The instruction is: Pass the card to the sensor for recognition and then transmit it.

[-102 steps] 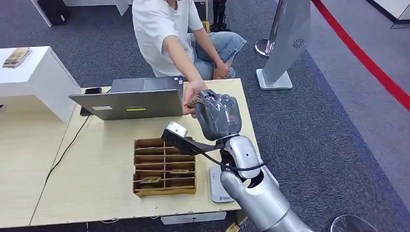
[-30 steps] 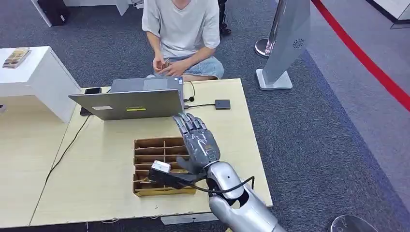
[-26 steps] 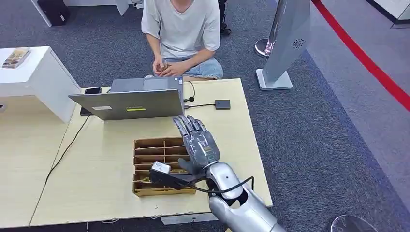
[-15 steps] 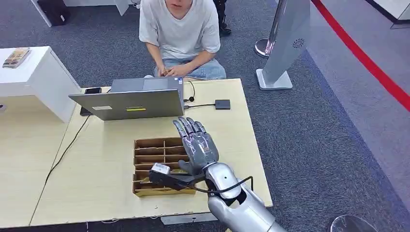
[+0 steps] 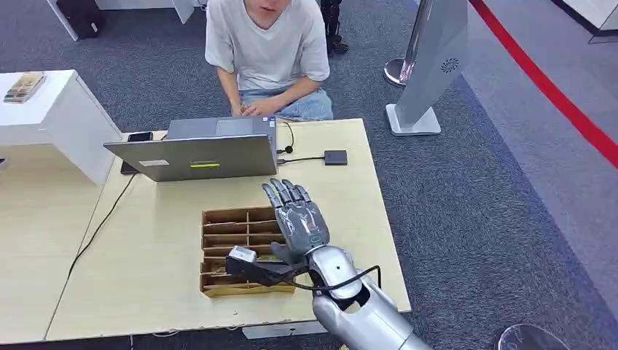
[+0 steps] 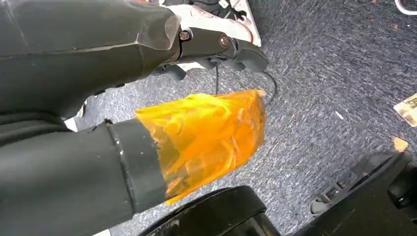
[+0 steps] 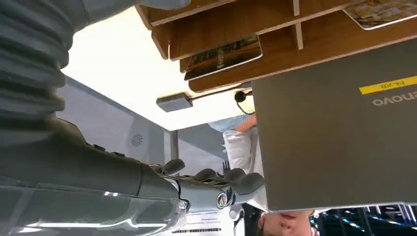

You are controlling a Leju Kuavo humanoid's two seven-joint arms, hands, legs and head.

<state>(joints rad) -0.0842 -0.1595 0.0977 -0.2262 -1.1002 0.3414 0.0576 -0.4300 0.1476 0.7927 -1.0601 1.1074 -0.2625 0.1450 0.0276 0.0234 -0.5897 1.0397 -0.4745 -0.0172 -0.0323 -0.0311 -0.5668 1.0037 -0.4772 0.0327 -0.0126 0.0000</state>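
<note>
- Fingers of the silver right hand (image 5: 300, 221) are spread flat and straight, holding nothing, over the right side of one brown wooden divided card tray (image 5: 233, 240) on the pale wooden table (image 5: 153, 248).
- Two printed cards can be counted in the tray's compartments in the right wrist view: one dark card (image 7: 224, 56) and one lighter card (image 7: 383, 12) further along; in the head view they lie back toward the wrist from the fingertips.
- One grey laptop (image 5: 193, 154) with a yellow sticker stands just past the fingertips.
- One small black square sensor box (image 5: 335, 157) on a black cable lies beyond the fingertips, apart from them.
- One person in a white T-shirt (image 5: 266, 51) sits past the laptop.
- Left hand (image 6: 147, 44): dark fingers over grey carpet; they are open.
</note>
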